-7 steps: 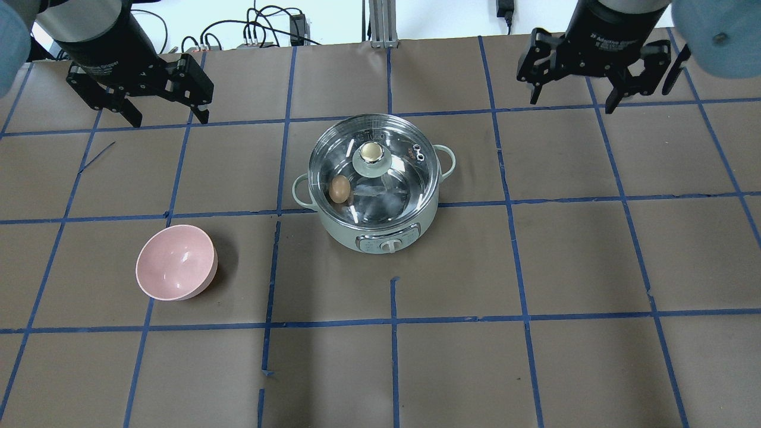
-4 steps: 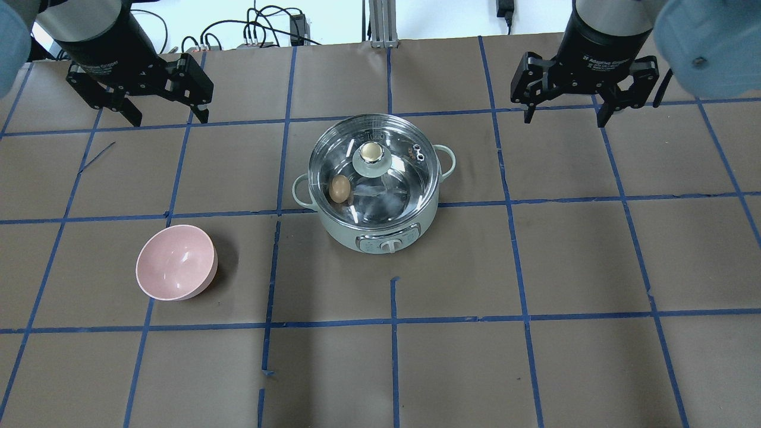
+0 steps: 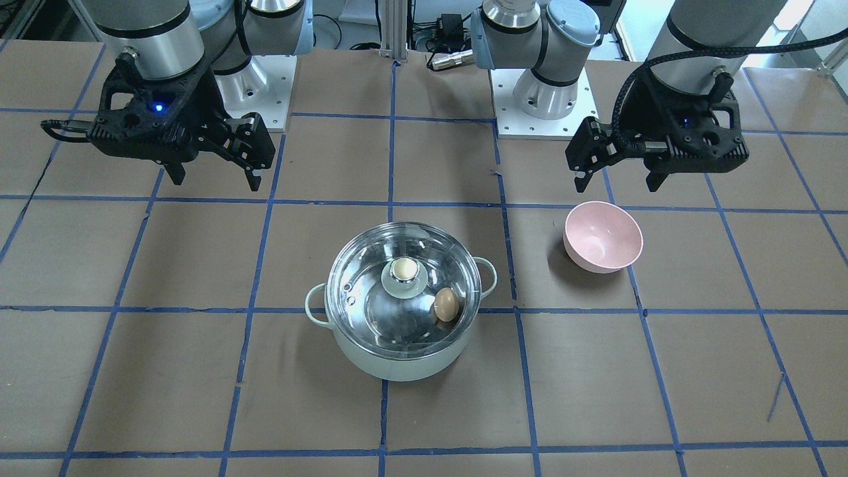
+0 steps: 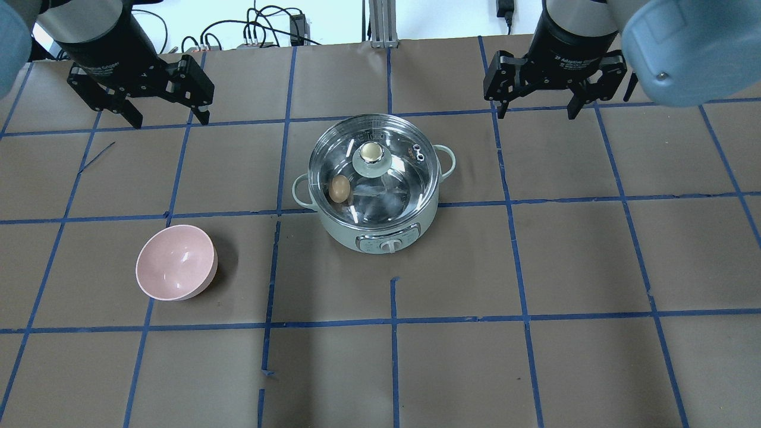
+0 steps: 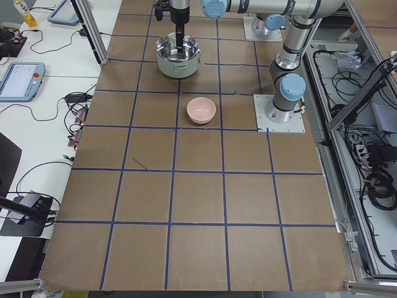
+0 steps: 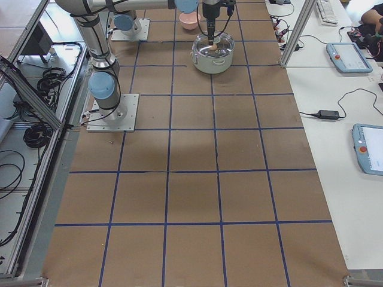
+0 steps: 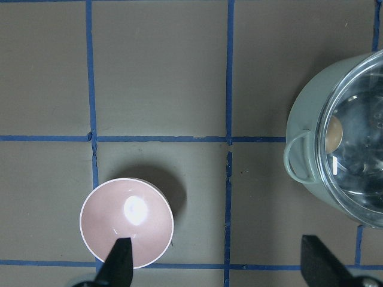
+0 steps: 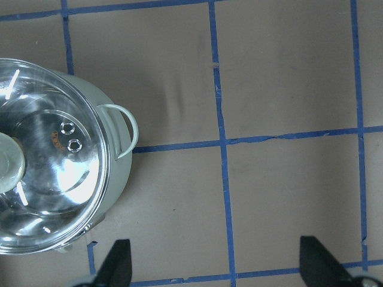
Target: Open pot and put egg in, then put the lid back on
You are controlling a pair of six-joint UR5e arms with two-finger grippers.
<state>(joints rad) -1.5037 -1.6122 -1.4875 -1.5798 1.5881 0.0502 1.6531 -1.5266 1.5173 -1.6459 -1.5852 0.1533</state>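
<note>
On the table (image 3: 165, 265), front-facing view: one pot (image 3: 397, 361), pale mint, closed by one clear glass lid (image 3: 368, 281). One tan egg (image 3: 446, 305) lies inside, beside the knob (image 3: 402, 270). One pink bowl (image 3: 601, 236) stands apart.

Overhead view: my left gripper (image 4: 170, 120) and right gripper (image 4: 538, 113) hang spread wide, holding nothing, one on either side of the pot.

Wrist views: the pot is cropped and only my fingertips (image 7: 122, 257) show.

Side views: details too small.
</note>
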